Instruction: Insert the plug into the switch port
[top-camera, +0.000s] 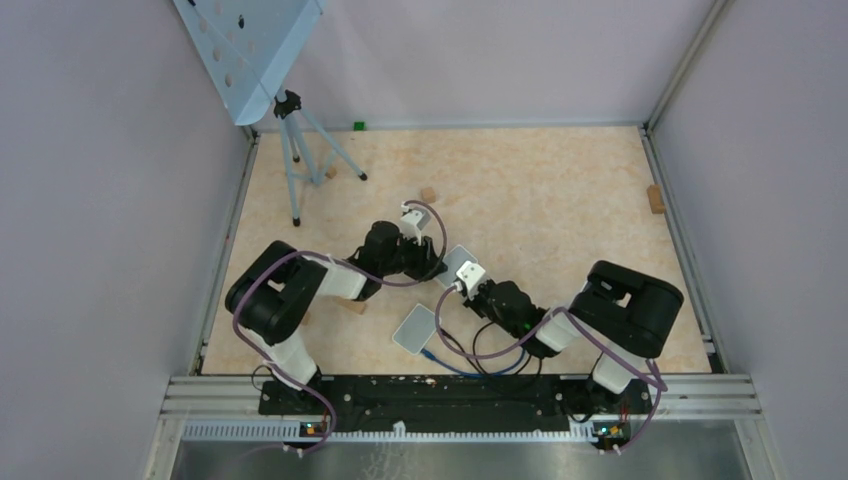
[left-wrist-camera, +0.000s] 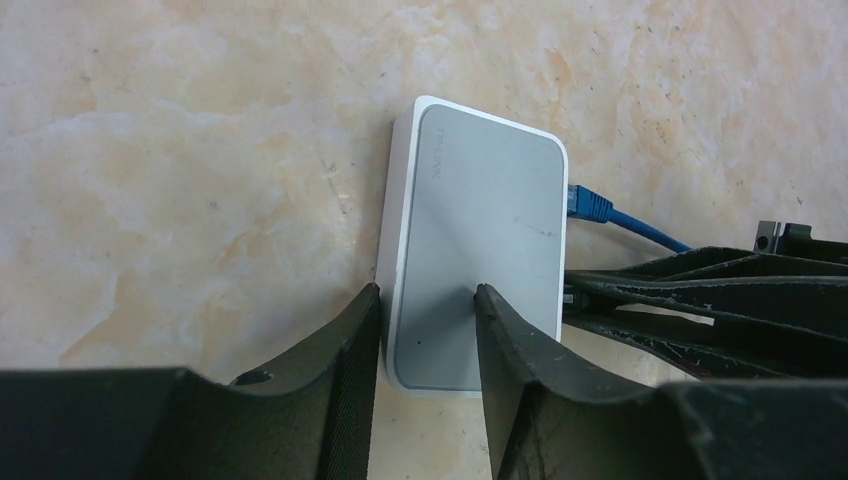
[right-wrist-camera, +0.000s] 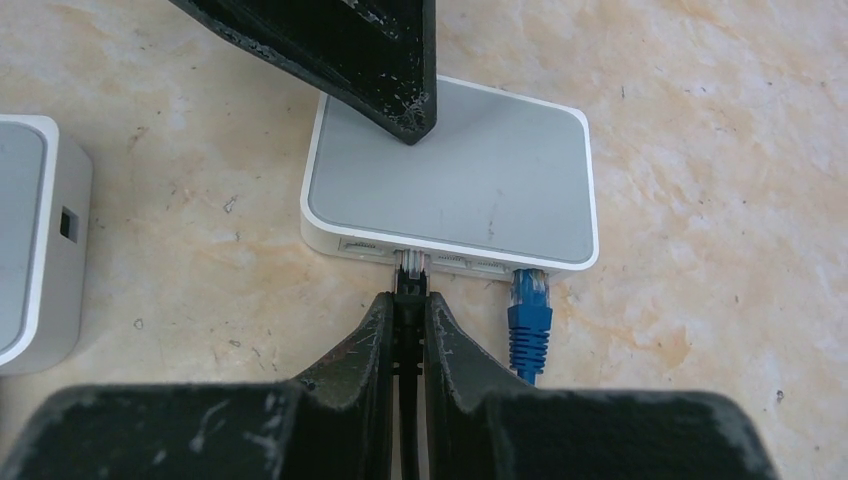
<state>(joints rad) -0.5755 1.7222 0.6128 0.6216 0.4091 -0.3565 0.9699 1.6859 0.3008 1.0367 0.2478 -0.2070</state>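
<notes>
**Near edge.** Ribbed aluminium rail (top-camera: 720, 385) along the front of the worktop (top-camera: 560, 190), which is a beige, marbled, matt surface. Both arm bases are bolted here, and purple cables loop off the arms.

**Just in from the near edge, centre.**
- White box (top-camera: 415, 328): plastic, rounded corners, grey top, lying flat.
- Blue cable (top-camera: 440, 358): thin, curling beside the box.

**Centre of the worktop.**
- Switch (right-wrist-camera: 470, 180): flat white plastic slab with rounded corners and a smooth grey top face. Its ports sit in a row along the side facing the right arm.
- Blue plug (right-wrist-camera: 528, 305): ribbed boot, seated in a port towards one end of the row.
- Right gripper (right-wrist-camera: 409, 298): scuffed black fingers, jaws pressed together on the black boot of the plug (right-wrist-camera: 410, 265).
- The plug has a clear tip, which sits at the mouth of a port (right-wrist-camera: 410, 256) in the switch's side. How far in it sits cannot be told.
- Left gripper (left-wrist-camera: 428, 292): jaws apart, astride the switch's opposite long edge. One tip rests on the grey top and the other is against the white side wall.

**Beyond centre.** Small wooden block (top-camera: 428, 194).

**Right edge.** A second wooden block (top-camera: 655, 198).

**Far left corner.**
- Tripod (top-camera: 295, 160): pale blue, thin-legged.
- Panel (top-camera: 250, 50): light blue, perforated, above the tripod.
</notes>
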